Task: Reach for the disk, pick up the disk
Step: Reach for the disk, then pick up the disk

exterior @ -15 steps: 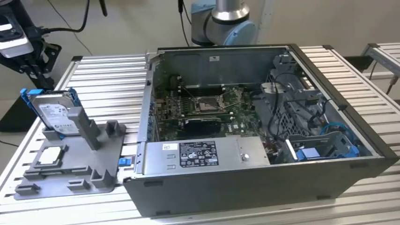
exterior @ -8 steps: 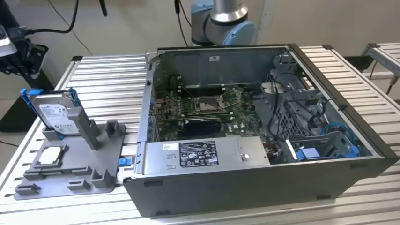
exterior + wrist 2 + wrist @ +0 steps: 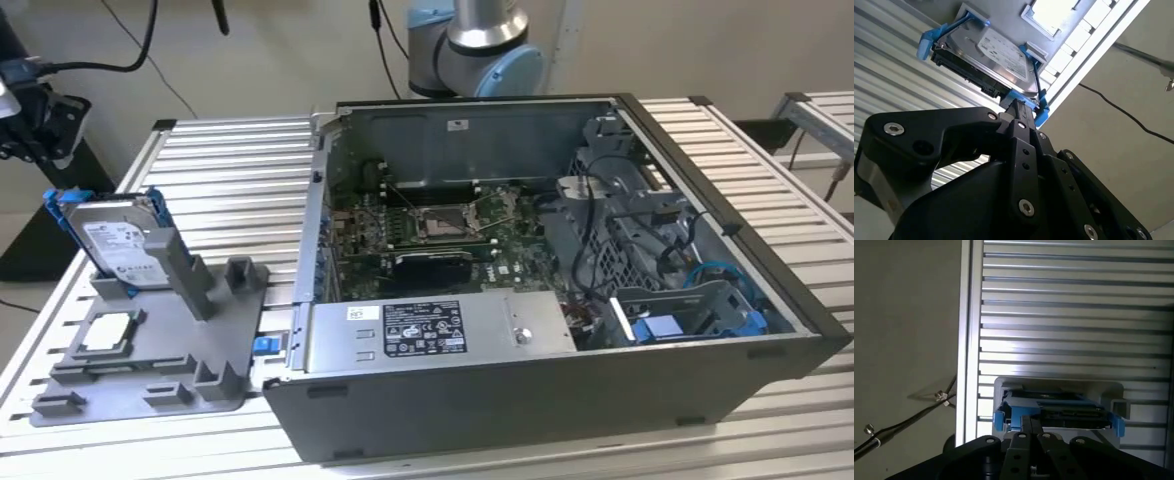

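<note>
The disk [image 3: 118, 245] is a silver drive with a white label, clipped in a blue frame. It stands upright in a grey holder [image 3: 200, 340] at the exterior view's left. In both wrist views my black gripper [image 3: 1021, 107] sits close to the disk [image 3: 999, 55], its fingers pressed together and the tips right at the blue frame's edge. Nothing is held between them. In the first wrist view the disk [image 3: 1059, 407] shows edge-on just beyond the gripper [image 3: 1030, 420].
An open computer case [image 3: 534, 380] fills the middle of the ribbed metal table [image 3: 227, 170]. A small flat silver chip [image 3: 110, 332] lies on the grey holder in front of the disk. A black device with cables [image 3: 34, 110] stands at the exterior view's left edge.
</note>
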Tool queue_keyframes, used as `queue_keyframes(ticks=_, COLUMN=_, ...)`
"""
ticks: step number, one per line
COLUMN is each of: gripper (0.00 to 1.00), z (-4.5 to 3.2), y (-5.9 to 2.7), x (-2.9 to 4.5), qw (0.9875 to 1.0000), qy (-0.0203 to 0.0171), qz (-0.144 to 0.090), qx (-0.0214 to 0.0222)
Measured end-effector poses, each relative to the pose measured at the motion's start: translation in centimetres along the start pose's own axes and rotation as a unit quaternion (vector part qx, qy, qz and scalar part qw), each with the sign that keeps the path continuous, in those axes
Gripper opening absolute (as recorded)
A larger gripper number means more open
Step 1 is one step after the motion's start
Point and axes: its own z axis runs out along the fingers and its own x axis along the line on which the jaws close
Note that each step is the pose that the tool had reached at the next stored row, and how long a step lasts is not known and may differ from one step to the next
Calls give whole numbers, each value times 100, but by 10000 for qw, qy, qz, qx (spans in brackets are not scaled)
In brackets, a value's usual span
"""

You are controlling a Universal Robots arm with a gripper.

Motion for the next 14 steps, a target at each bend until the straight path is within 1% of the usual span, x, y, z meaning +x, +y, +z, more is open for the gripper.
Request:
queue_keyframes(ticks=6, gripper=0, z=0, y=0, x=1, qw=10000, qy=1, qz=-12, qx=0)
queue_keyframes(ticks=14, gripper=0, z=0, y=0, x=2, qw=9999, qy=7, qz=-172, qx=0)
